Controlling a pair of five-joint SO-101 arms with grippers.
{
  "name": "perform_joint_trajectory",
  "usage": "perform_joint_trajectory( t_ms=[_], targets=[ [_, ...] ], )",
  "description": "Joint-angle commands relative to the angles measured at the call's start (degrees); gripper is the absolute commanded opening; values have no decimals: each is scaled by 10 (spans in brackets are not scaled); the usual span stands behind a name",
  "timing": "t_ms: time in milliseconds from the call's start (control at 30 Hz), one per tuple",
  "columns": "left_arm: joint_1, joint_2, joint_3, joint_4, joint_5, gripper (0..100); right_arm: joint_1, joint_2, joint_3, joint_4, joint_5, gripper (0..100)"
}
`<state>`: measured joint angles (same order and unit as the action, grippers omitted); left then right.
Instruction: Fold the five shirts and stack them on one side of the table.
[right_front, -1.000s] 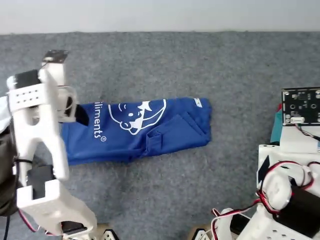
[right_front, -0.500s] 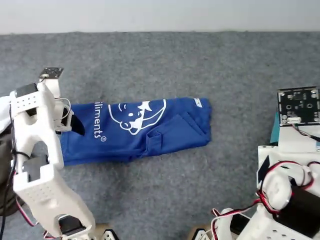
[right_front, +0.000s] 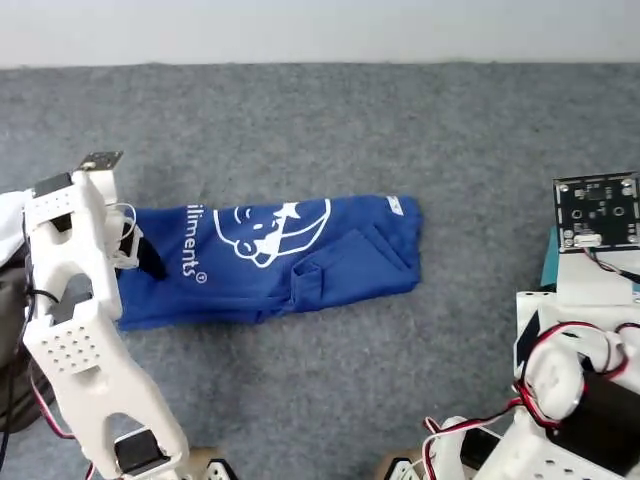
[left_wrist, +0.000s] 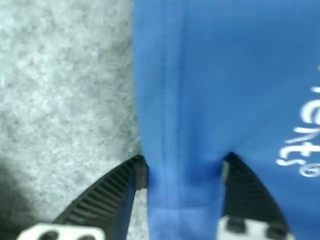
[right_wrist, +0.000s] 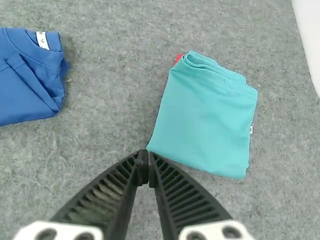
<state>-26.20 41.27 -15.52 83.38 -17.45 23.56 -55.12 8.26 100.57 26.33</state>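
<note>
1. The grey felt-covered tabletop (right_front: 400, 120) carries the work.
2. My landmark is the blue cotton shirt with white print (right_front: 280, 255). It lies flat as a long strip, sleeves already turned in, near the middle of the tabletop. I judge it is laid out this way so that one end-to-end fold can finish it.
3. The folded teal shirt (right_wrist: 207, 117) rests beyond the blue shirt's collar end, well apart from it. I take this spot as the start of the stack.
4. The left claw (left_wrist: 185, 164) sits at the blue shirt's hem end, opposite the collar. Its jaws are spread. One finger sits on the tabletop just off the shirt's edge, the other on the fabric. I judge this straddle prepares a pinch of the hem.
5. The right claw (right_wrist: 148, 160) hangs past the blue shirt's collar end, by the teal shirt's corner, jaws together and empty. I read it as parked clear of the fold.
</note>
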Motion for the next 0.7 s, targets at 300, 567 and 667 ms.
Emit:
perform_joint_trajectory(
  t_ms=[300, 567, 667],
  targets=[
    [69, 6, -120, 120, -30, 12, 5, 6, -20, 21, 4, 13],
    [163, -160, -131, 171, 11, 12, 5, 6, -20, 21, 3, 13],
    [226, -228, -75, 171, 20, 12, 5, 6, -20, 20, 3, 13]
  ],
)
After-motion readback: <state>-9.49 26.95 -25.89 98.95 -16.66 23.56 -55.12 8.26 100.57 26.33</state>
